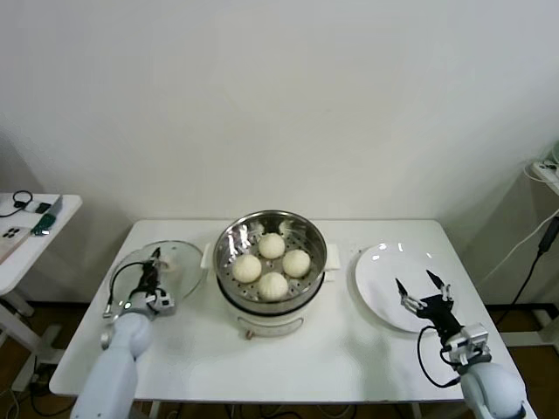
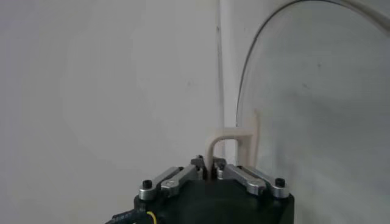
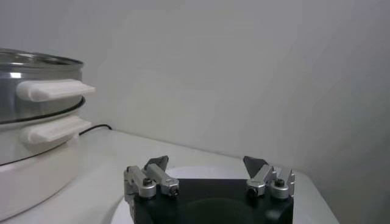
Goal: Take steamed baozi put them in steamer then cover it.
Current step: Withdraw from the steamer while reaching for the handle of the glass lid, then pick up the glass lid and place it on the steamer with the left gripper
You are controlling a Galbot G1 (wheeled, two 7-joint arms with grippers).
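Several cream-white baozi (image 1: pixel 272 264) sit inside the shiny steel steamer (image 1: pixel 229 236) on its white pot base at the table's middle. The steamer's side and white handles also show in the right wrist view (image 3: pixel 36 91). The clear glass lid (image 1: pixel 179 262) lies on the table left of the steamer. My left gripper (image 1: pixel 155 257) is shut on the lid's white handle (image 2: pixel 226 141); the lid's glass shows in the left wrist view (image 2: pixel 317 85). My right gripper (image 1: pixel 419 285) is open and empty over the white plate (image 1: pixel 380 279) at the right.
A side table (image 1: pixel 17 253) with small items stands at the far left. A cable and socket strip (image 1: pixel 546 175) hang at the far right. The white table's front edge (image 1: pixel 262 384) runs below the pot.
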